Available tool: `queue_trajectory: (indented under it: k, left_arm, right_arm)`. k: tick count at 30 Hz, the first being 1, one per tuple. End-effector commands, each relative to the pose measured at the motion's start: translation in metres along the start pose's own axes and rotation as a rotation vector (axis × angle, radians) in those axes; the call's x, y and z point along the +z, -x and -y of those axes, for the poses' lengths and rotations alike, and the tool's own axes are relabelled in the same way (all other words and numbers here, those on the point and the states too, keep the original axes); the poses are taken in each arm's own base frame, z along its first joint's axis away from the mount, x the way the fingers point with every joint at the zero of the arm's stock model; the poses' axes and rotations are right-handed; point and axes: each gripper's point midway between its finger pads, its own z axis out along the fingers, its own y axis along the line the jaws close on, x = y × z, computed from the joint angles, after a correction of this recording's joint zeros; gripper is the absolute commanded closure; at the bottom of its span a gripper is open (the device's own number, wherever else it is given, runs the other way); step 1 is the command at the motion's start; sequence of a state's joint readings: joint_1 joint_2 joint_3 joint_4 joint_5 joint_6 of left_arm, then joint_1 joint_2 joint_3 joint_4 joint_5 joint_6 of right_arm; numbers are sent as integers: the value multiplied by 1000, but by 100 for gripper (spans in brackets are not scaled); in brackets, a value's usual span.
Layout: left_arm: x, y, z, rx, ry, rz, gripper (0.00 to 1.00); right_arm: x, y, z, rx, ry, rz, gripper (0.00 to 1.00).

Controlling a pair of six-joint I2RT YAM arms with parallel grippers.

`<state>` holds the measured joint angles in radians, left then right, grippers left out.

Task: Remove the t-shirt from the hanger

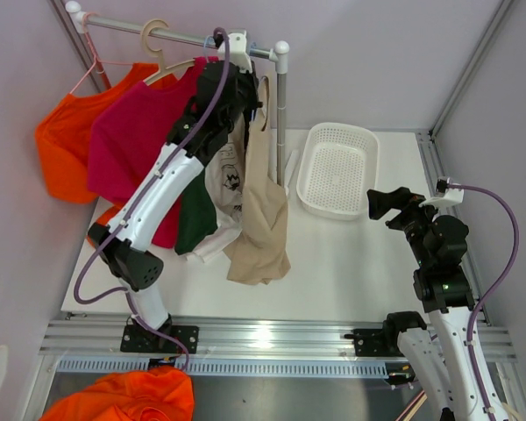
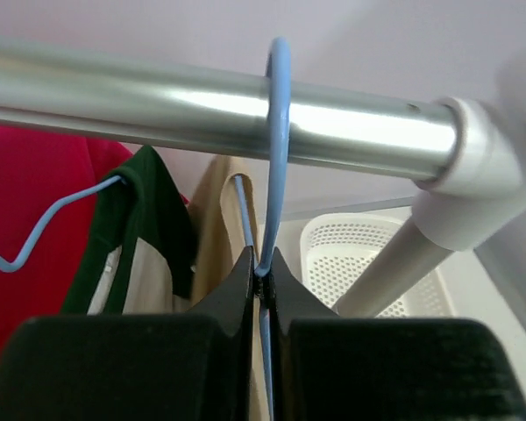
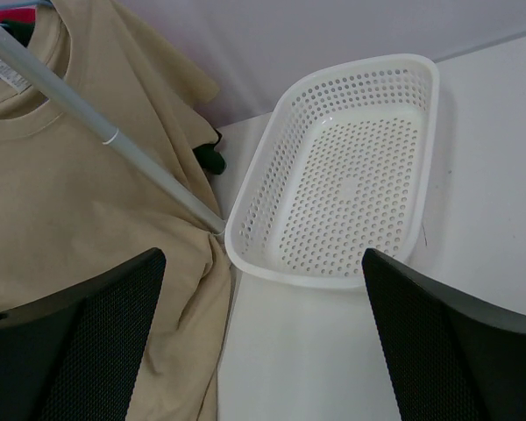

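T-shirt: the beige t-shirt (image 1: 261, 202) hangs at the right end of the rail (image 1: 180, 37), just beside the upright post (image 1: 281, 114), with its hem draped onto the table (image 1: 351, 254) toward the front edge.
Hanger: a blue hanger (image 2: 279, 132) is hooked over the rail. Its wire runs down into the beige collar, so it appears to be the one carrying this shirt.
Left claw: the left gripper (image 2: 263, 263) is clenched on the hanger's thin neck just below the rail, the wire pinched between the two fingertips.
Key relation: the shirt hangs straight below the claw, and the hook curls up and over the rail above it.
Long axis: the shirt's length runs vertically, and the hanger's shoulders lie across the rail's line.
Nearer arm: the left arm, which is already on the hanger.
Left arm pose: stretched up and back from its base, wrist level with the rail.
Right claw: the right gripper (image 3: 263, 351) is released and wide, holding nothing.
Right arm pose: folded low over the table's right side, facing the basket (image 3: 351, 175) and the shirt's lower half, well apart from both.
Next move: probably lifting the hook clear of the rail.
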<state>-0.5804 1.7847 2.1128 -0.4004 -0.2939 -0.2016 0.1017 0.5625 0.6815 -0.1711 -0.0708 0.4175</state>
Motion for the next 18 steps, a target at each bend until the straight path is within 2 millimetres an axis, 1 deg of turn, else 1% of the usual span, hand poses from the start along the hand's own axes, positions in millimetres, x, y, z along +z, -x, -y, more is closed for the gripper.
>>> queue_trajectory:
  k: [1, 5, 6, 8, 10, 11, 13, 14, 17, 18]
  left_arm:
    - [0, 28, 13, 98, 20, 138, 99]
    - [-7, 40, 27, 177, 30, 205, 99]
    - [-8, 44, 27, 208, 41, 220, 99]
    - [-17, 63, 32, 217, 54, 283, 99]
    - [-24, 75, 29, 236, 75, 316, 99]
    - [-30, 85, 28, 229, 82, 343, 99]
    - [-37, 92, 23, 230, 107, 361, 99]
    - [-44, 100, 19, 220, 118, 375, 99]
    - [-55, 108, 11, 207, 145, 415, 99]
    - [-62, 112, 7, 199, 156, 423, 99]
  right_arm:
    - [-4, 18, -8, -9, 12, 40, 1]
    - [-4, 17, -8, -8, 14, 37, 1]
    - [-4, 17, -8, -8, 13, 38, 1]
    - [-4, 17, -8, -8, 14, 37, 1]
    - [-3, 16, -8, -6, 14, 34, 0]
    - [-3, 15, -8, -6, 14, 29, 1]
    - [-2, 14, -8, -6, 16, 26, 1]
    - [-2, 14, -8, -4, 18, 27, 0]
    - [-2, 14, -9, -4, 23, 26, 1]
    - [-2, 13, -9, -4, 23, 23, 1]
